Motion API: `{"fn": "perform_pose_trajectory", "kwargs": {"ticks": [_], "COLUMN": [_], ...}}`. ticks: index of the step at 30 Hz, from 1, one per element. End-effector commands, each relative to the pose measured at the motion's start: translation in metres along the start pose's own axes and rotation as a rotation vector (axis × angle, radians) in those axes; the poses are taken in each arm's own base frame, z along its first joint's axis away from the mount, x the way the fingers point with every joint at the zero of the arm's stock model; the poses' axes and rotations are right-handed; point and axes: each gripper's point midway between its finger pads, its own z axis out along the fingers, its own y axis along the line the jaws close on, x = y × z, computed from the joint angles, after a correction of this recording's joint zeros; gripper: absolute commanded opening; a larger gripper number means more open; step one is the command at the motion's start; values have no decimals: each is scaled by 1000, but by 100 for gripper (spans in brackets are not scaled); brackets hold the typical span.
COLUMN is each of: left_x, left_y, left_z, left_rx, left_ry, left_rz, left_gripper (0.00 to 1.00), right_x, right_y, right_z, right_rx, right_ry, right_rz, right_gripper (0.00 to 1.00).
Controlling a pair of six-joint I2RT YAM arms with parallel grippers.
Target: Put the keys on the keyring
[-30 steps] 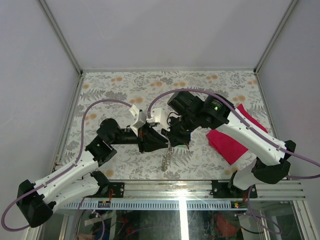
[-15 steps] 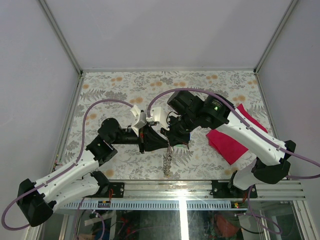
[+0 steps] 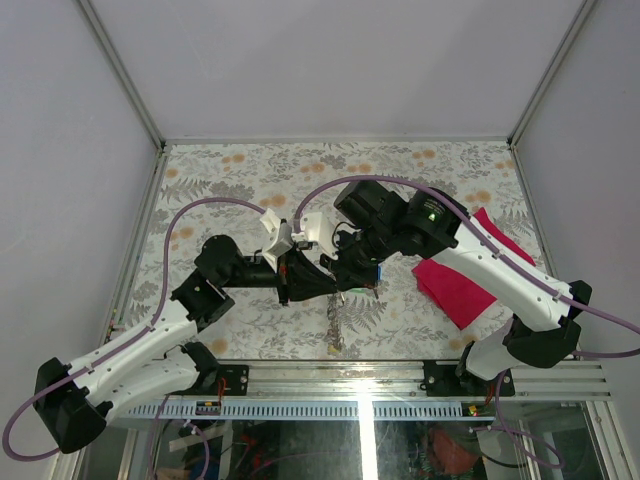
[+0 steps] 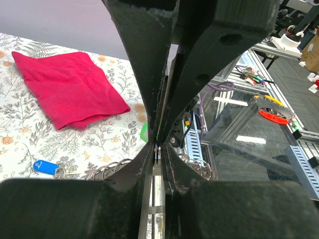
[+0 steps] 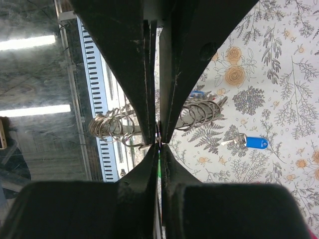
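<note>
My left gripper (image 3: 325, 283) and right gripper (image 3: 343, 279) meet tip to tip over the middle of the table. The keyring (image 3: 333, 322), a grey metal bunch of rings, hangs below them. In the left wrist view my left gripper (image 4: 158, 148) is shut on its thin metal, with rings (image 4: 107, 169) showing on both sides. In the right wrist view my right gripper (image 5: 159, 142) is shut on a thin piece with a green edge, the green-headed key (image 4: 144, 132); the rings (image 5: 199, 113) show behind. The blue-headed key (image 5: 254, 143) lies loose on the table and also shows in the left wrist view (image 4: 47, 167).
A red cloth (image 3: 458, 283) lies on the floral table to the right, partly under the right arm, and shows in the left wrist view (image 4: 65, 87). The metal rail (image 3: 400, 378) runs along the near table edge, just below the hanging rings.
The hanging bunch of rings has swung from a slant to nearly straight down. Both grippers stay shut and have hardly moved.
</note>
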Motion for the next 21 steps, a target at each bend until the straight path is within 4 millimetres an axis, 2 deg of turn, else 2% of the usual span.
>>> {"fn": "perform_pose_trajectory", "kwargs": {"ticks": [1,11,16,21], "left_x": [-13,-11,-10,-9], "left_y": [-8,-6,-6,-5], "left_z": [3,3,3,2], "left_rx": [35,30,27,25], "left_ry": [-16,-6,-2,1], "left_rz": [45,40,40,39], "left_gripper": [12,5,15,15], "right_x": [-16,-16,-16,-15], "right_y": [1,-2,-2,-1], "right_z": [-11,-15,-16,-17], "right_rx": [35,59,62,62], "right_ry": [-82,-91,-90,-91], "right_rz": [-26,-28,-28,-28], "right_gripper": [0,0,0,0]}}
